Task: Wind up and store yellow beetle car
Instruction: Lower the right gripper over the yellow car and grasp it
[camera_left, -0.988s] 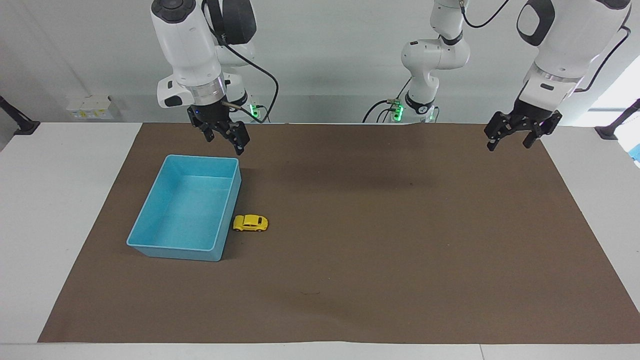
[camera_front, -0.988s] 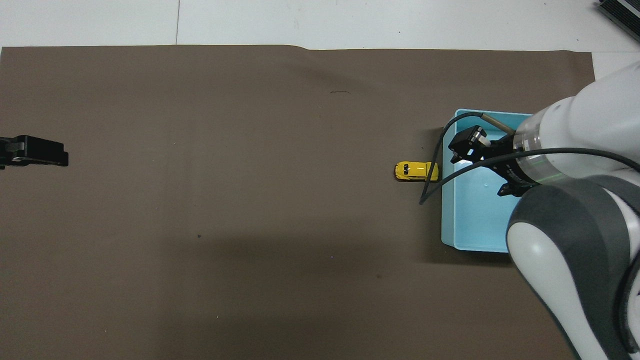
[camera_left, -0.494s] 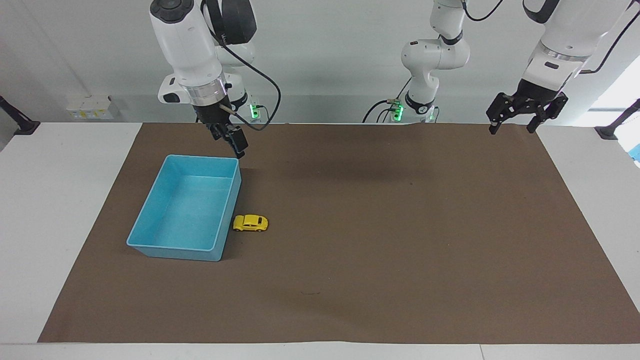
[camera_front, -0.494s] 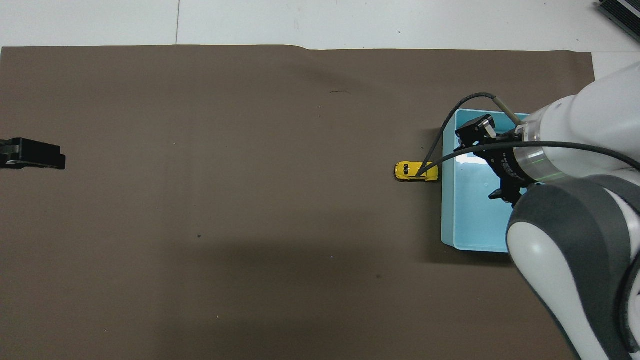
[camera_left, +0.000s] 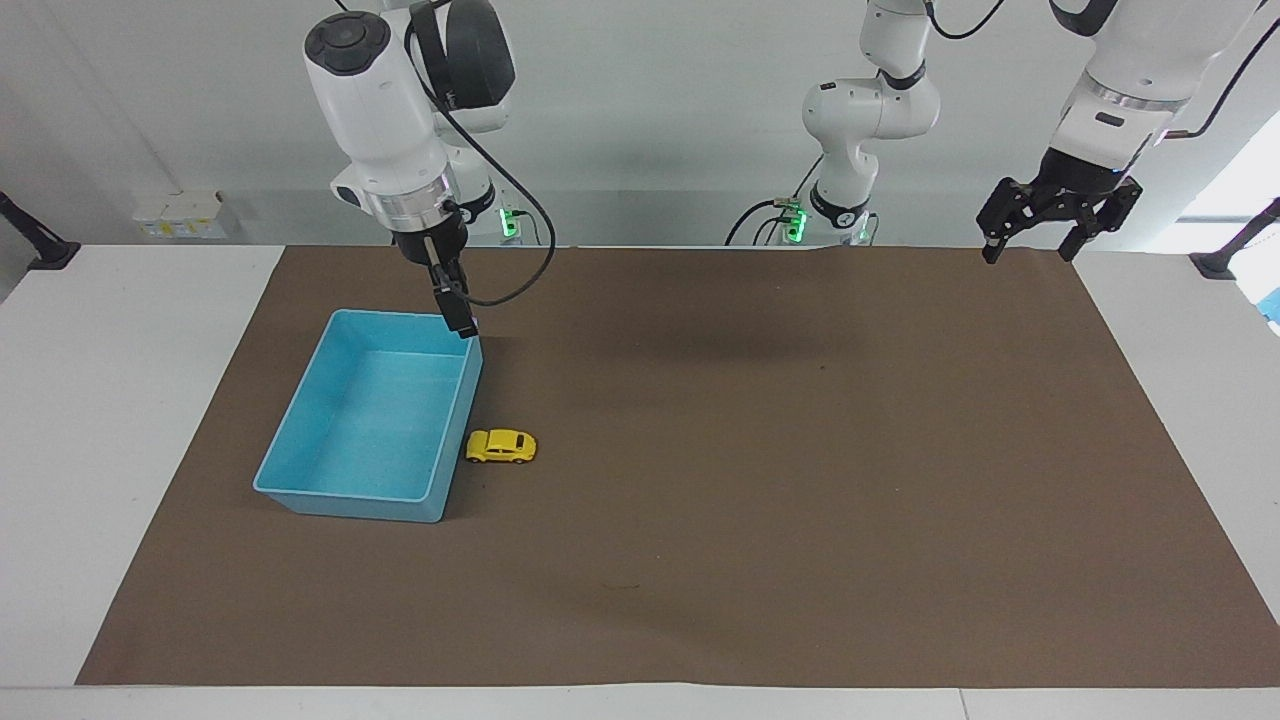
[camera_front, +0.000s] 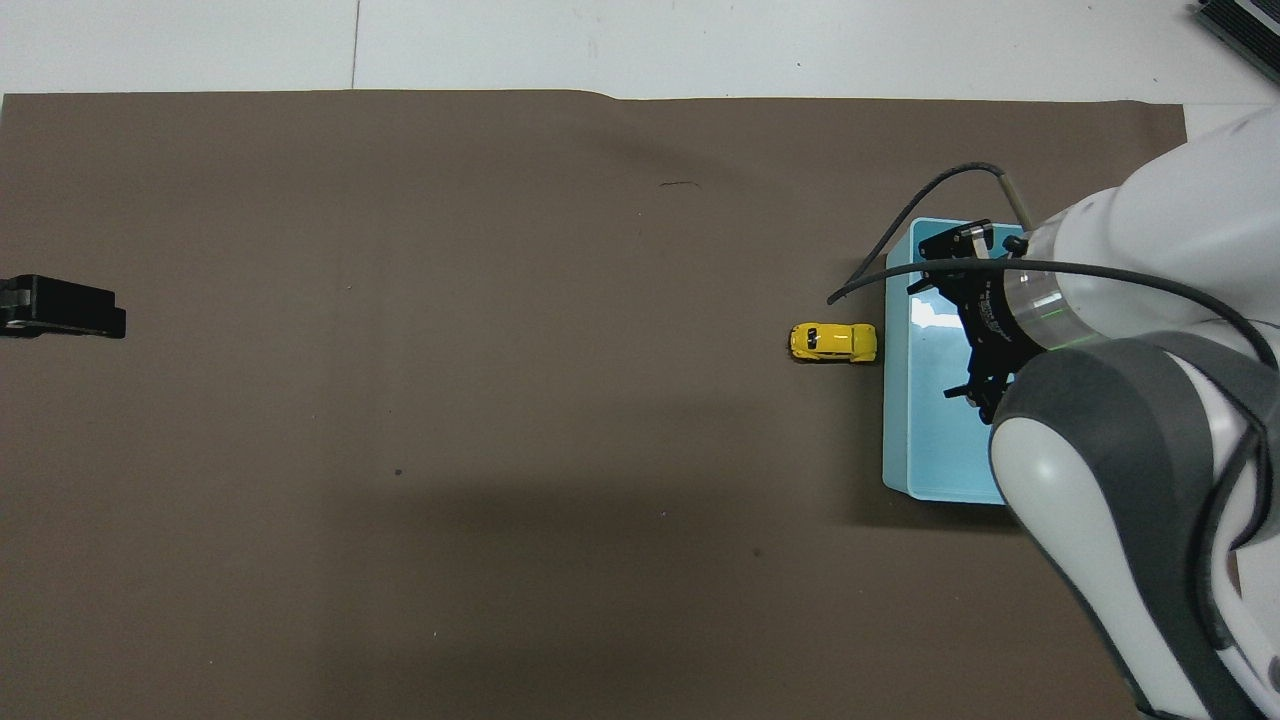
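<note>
1. Since the earlier frames, the right gripper (camera_left: 459, 318) has been turned edge-on, while the left gripper (camera_left: 1035, 228) has hardly been moved; the yellow beetle car (camera_left: 501, 446) and the bin have not been moved.
2. The right gripper is seen over the blue bin (camera_left: 300, 478), near the middle of the long wall on the car's side; its fingers are spread in the overhead view (camera_front: 955, 335) and nothing is held between them.
3. The left gripper is held up in the air over the mat's edge at the left arm's end of the table, its fingers parted and empty; only its tip (camera_front: 62, 308) is caught in the overhead view.
4. The car is found on the brown mat (camera_left: 760, 480), on its wheels, just beside the bin's long wall, on the side toward the left arm's end; whether they touch cannot be told.
5. The bin is set on the mat toward the right arm's end of the table, and nothing is seen inside it.
</note>
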